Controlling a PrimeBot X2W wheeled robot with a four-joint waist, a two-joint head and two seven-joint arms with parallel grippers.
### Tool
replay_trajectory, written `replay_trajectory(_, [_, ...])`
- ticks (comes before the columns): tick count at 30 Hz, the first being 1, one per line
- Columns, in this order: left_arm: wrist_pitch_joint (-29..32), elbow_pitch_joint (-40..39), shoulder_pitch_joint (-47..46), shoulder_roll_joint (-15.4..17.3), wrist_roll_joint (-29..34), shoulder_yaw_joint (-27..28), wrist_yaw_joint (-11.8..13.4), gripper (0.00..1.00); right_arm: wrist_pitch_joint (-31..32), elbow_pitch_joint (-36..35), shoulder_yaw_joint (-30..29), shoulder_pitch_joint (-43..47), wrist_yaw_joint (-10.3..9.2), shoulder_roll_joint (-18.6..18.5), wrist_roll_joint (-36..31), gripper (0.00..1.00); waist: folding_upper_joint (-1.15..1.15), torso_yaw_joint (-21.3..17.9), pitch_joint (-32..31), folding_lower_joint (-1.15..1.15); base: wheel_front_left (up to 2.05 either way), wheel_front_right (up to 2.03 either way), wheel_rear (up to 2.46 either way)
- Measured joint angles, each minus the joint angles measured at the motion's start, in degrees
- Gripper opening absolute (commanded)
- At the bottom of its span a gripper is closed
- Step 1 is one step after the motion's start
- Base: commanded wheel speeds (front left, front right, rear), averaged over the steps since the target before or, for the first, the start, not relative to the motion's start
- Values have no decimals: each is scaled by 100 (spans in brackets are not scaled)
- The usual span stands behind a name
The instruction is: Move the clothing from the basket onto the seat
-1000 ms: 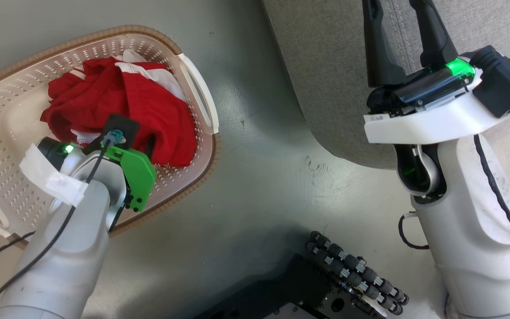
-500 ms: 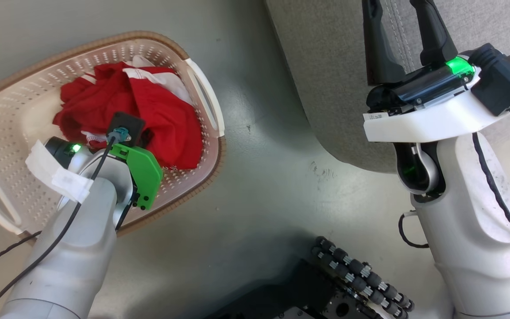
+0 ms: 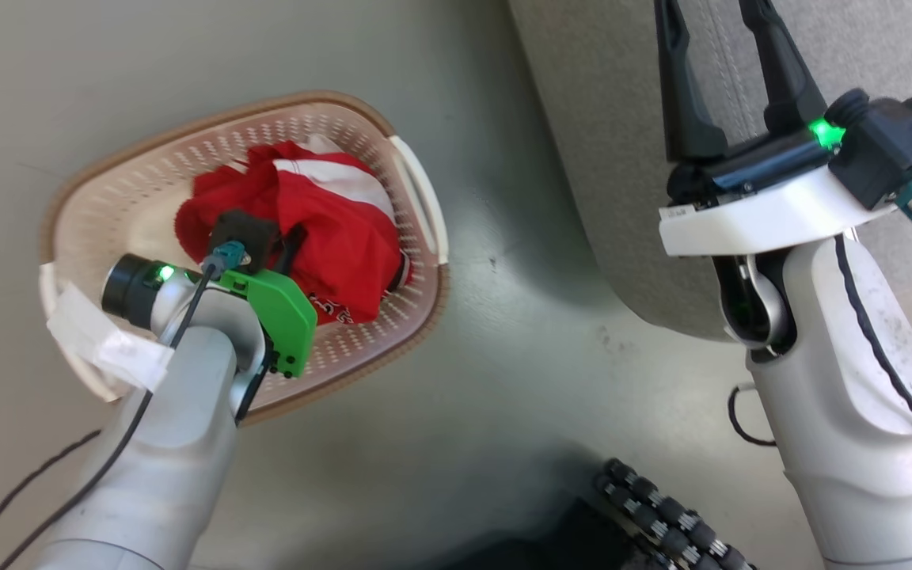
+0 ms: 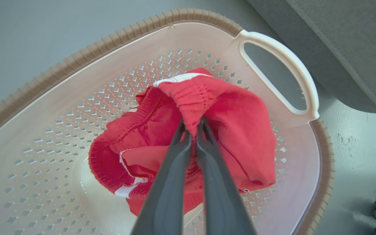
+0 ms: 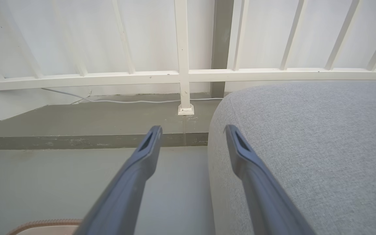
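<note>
A dull grey-green painted floor (image 3: 503, 380) runs under everything, and at the back a white barred railing (image 5: 183, 73) stands against a white wall. The left gripper (image 4: 193, 128) has its two long dark fingers pressed together on a raised fold of the red sports-jersey clothing with white trim (image 4: 240, 130), pinching the cloth between the tips. The rest of the garment lies bunched below in the small cream perforated plastic basket with a brown braided rim (image 4: 77, 60), towards the end with the white loop handle (image 4: 282, 55). The basket stands on the floor, near the large grey woven-fabric seat cushion (image 3: 583, 119) but apart from it. The right gripper (image 5: 192, 132) hangs at the rounded edge of the seat with its fingers spread wide and nothing between them. In the right wrist view one finger lies against the floor and the other against the grey fabric.
</note>
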Motion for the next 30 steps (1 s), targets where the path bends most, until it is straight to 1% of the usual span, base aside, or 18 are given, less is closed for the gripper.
replay_trajectory(4, [-138,21,139,-73,-182,10,-1,0,0,140,-101,194,0,-102,-124,100,0,198,-222,0,0,0,0])
replay_trajectory(8, [-296,37,279,-77,-298,11,-1,0,0,260,-170,349,0,-123,-138,100,0,406,-471,0,0,0,0])
replay_trajectory(15, [-407,-18,513,-104,-611,21,-4,0,0,470,-240,709,11,-299,-231,100,0,811,-944,0,0,0,0])
replay_trajectory(17, [-410,-49,566,-113,-686,20,-5,0,0,519,-238,784,57,-333,-244,100,0,932,-1080,-1,0,0,0])
replay_trajectory(20, [-459,-123,673,-115,-783,15,-5,0,0,580,-235,864,62,-405,-269,100,0,1115,-1290,-1,0,0,0])
replay_trajectory(23, [-476,-282,792,-116,-1010,-63,-5,0,0,630,-220,952,84,-414,-286,100,0,1287,-1501,-1,0,0,0])
replay_trajectory(30, [-530,-560,902,-126,-1050,-125,-5,0,0,716,-125,1126,163,-355,-288,100,0,1639,-1986,-1,0,0,0])
